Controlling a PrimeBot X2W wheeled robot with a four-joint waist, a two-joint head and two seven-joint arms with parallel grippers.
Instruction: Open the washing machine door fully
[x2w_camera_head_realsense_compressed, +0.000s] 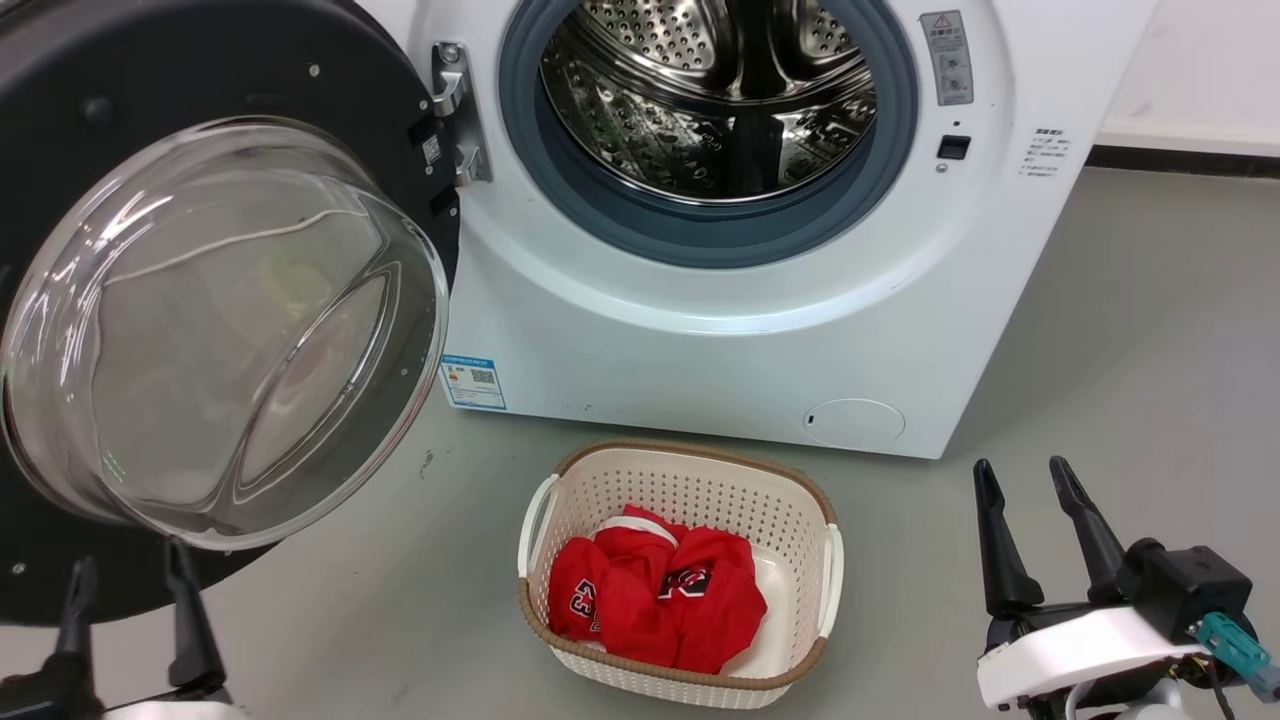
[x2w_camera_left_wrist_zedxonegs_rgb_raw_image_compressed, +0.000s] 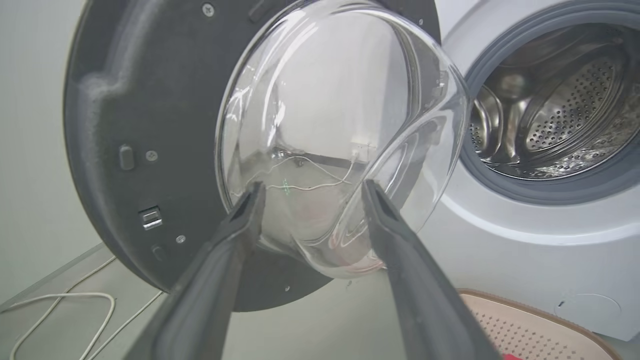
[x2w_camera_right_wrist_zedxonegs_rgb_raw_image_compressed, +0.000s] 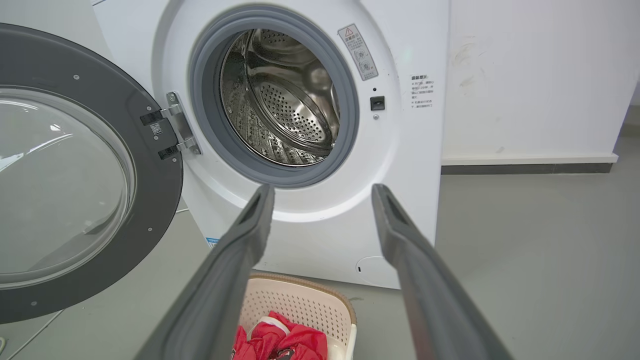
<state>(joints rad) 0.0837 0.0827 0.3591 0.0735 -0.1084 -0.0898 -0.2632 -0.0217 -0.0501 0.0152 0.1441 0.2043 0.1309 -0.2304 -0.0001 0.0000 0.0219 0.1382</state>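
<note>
Where the head view looks down at the grey floor (x2w_camera_head_realsense_compressed: 1150, 330), the washing machine (x2w_camera_head_realsense_compressed: 700, 340) stands at its far side. The washing machine door (x2w_camera_head_realsense_compressed: 70, 120) is wide open, hanging from a metal hinge (x2w_camera_head_realsense_compressed: 455, 110) at the left of the steel drum (x2w_camera_head_realsense_compressed: 710, 100), and its glass bowl (x2w_camera_head_realsense_compressed: 220, 330) bulges toward the camera. A cream basket (x2w_camera_head_realsense_compressed: 690, 490) holding red cloth (x2w_camera_head_realsense_compressed: 660, 595) sits on the floor just before the machine's front. The left gripper (x2w_camera_head_realsense_compressed: 130, 565) rises at the door's lower edge, fingers apart. The right gripper (x2w_camera_head_realsense_compressed: 1022, 468), likewise spread and empty, stands well apart from it at the lower right. In the left wrist view the two fingers are parted with their tips before the bowl's underside; whether they touch it cannot be told. A white cable (x2w_camera_left_wrist_zedxonegs_rgb_raw_image_compressed: 65, 300) lies on the floor under the door. In the right wrist view the parted fingers point at the machine's white front below the drum, above the basket.
</note>
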